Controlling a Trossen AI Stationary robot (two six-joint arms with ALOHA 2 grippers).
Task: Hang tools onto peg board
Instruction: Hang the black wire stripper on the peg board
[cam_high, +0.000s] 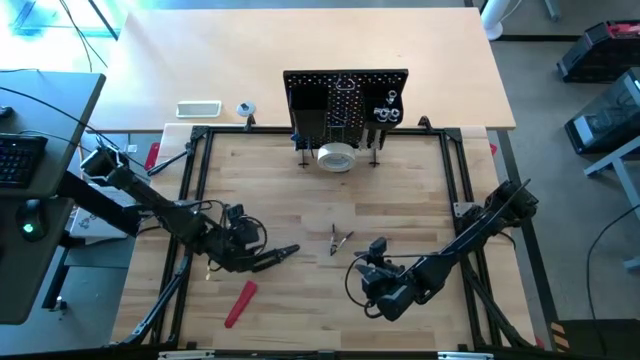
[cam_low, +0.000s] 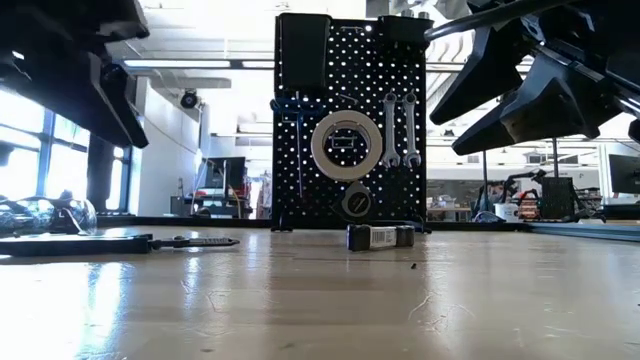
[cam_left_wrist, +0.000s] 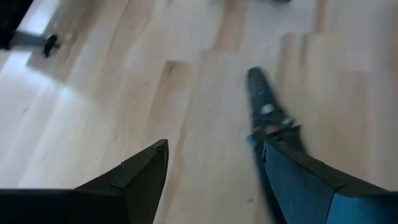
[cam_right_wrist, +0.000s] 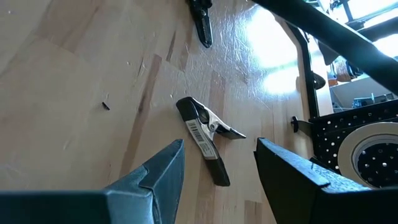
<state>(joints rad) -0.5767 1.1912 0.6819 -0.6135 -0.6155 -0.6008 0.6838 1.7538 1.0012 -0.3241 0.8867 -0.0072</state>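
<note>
The black peg board (cam_high: 345, 100) stands upright at the table's far edge. On it hang a white tape roll (cam_low: 345, 143) and two silver wrenches (cam_low: 399, 130). A dark long-nosed tool (cam_high: 280, 255) lies flat on the table. My left gripper (cam_high: 255, 258) hovers open over it. In the left wrist view the tool (cam_left_wrist: 264, 106) runs out from behind one finger, which hides its near end. A small spring clamp (cam_right_wrist: 205, 140) with a barcode label lies mid-table. My right gripper (cam_right_wrist: 217, 168) stands open over it, a little toward the near edge. A red-handled tool (cam_high: 240, 303) lies near the front left.
A black frame (cam_high: 190, 200) borders the wooden work area on the left, right and far sides. Beyond the far edge, left of the board, lie a flat white object (cam_high: 198, 108) and a small round item (cam_high: 245, 108). Bare wood lies between the clamp and the board.
</note>
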